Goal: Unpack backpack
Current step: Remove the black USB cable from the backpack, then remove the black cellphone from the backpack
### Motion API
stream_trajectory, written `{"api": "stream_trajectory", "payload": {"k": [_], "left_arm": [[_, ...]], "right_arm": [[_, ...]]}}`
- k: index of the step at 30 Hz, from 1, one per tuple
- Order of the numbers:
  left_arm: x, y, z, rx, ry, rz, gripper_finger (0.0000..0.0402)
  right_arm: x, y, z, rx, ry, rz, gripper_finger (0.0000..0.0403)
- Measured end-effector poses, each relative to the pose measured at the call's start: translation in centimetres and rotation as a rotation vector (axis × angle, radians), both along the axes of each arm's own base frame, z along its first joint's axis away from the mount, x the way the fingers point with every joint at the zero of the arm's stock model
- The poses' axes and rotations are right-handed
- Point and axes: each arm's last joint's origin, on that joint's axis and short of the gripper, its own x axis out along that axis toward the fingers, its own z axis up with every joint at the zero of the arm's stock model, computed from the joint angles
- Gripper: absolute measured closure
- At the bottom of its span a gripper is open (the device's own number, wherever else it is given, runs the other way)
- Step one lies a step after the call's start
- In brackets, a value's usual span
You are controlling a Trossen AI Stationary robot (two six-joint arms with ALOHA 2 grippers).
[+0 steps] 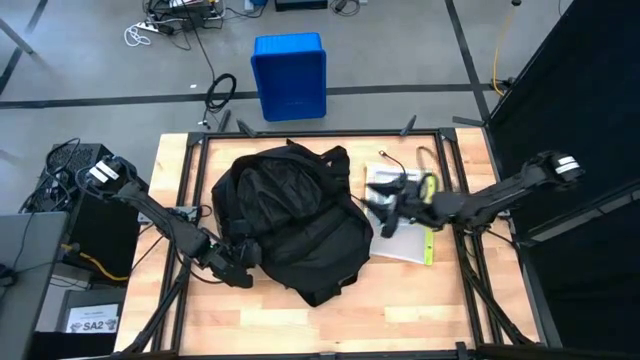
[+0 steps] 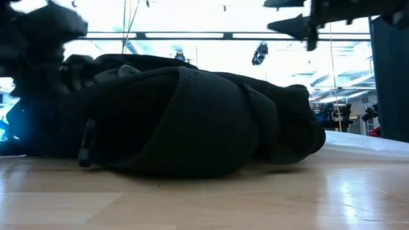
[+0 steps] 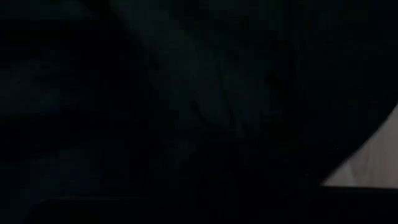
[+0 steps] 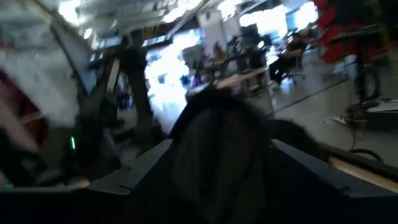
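So the backpack (image 1: pixel 290 225) is slumped in the middle of the high view, a big black lump of fabric on the wooden table (image 1: pixel 450 300). My left gripper (image 1: pixel 232 262) is at the bag's lower left edge, pressed right into it. Its wrist view is just black cloth, so I honestly can't tell if it's pinching the fabric or only leaning on it.

My right gripper (image 1: pixel 385 208) is on the right of the frame, over a white padded envelope (image 1: pixel 400 235) with a yellow-green strip (image 1: pixel 429 245) beside it, both already out on the table. Its two fingers stand apart in its wrist view with dark fabric showing between them.

My take on doing this bit well: keep the left side pinning the bag so it doesn't slide, and bring the right one back to the opening slowly, since floppy fabric and those straps look easy to snag.
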Motion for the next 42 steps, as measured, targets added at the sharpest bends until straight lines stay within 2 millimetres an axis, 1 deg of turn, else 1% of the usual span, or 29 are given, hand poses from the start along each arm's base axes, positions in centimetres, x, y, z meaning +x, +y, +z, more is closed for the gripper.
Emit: {"api": "stream_trajectory", "payload": {"k": [4,9,12,16,18,22,27,31,34,36,42], "left_arm": [[0.9,-0.6,2.2,0.064,-0.023,-0.047,0.0352],[1.3,-0.6,4.8,0.160,-0.013,-0.003,0.0351],[1.2,-0.3,5.4,0.213,0.039,-0.015,0.0344],[1.5,0.7,5.3,0.253,0.094,-0.028,0.0312],[1.7,1.1,5.2,0.276,0.120,-0.042,0.0287],[2.1,1.8,5.2,0.333,0.150,-0.075,0.0226],[2.5,2.3,5.0,0.428,0.209,-0.144,0.0151],[3.3,2.8,4.2,0.507,0.273,-0.185,0.0108],[4.1,3.0,3.2,0.555,0.320,-0.193,0.0090],[4.6,3.3,2.5,0.574,0.358,-0.193,0.0085],[5.8,5.0,0.1,0.623,0.500,-0.133,0.0094]], "right_arm": [[4.5,0.8,-1.0,-0.072,0.104,0.018,0.0203],[10.4,1.9,-1.6,-0.196,0.180,0.096,0.0224],[13.3,2.2,-2.2,-0.245,0.201,0.176,0.0230],[15.8,1.9,-3.3,-0.250,0.221,0.225,0.0231],[16.5,1.5,-4.1,-0.243,0.244,0.218,0.0229],[17.0,0.9,-5.6,-0.216,0.282,0.209,0.0227],[17.0,0.5,-5.8,-0.191,0.293,0.201,0.0231],[17.0,0.5,-5.6,-0.191,0.276,0.201,0.0235],[17.0,0.5,-5.6,-0.190,0.280,0.203,0.0235],[17.0,0.6,-5.6,-0.190,0.278,0.203,0.0234],[17.0,0.7,-5.6,-0.186,0.277,0.206,0.0238]]}}
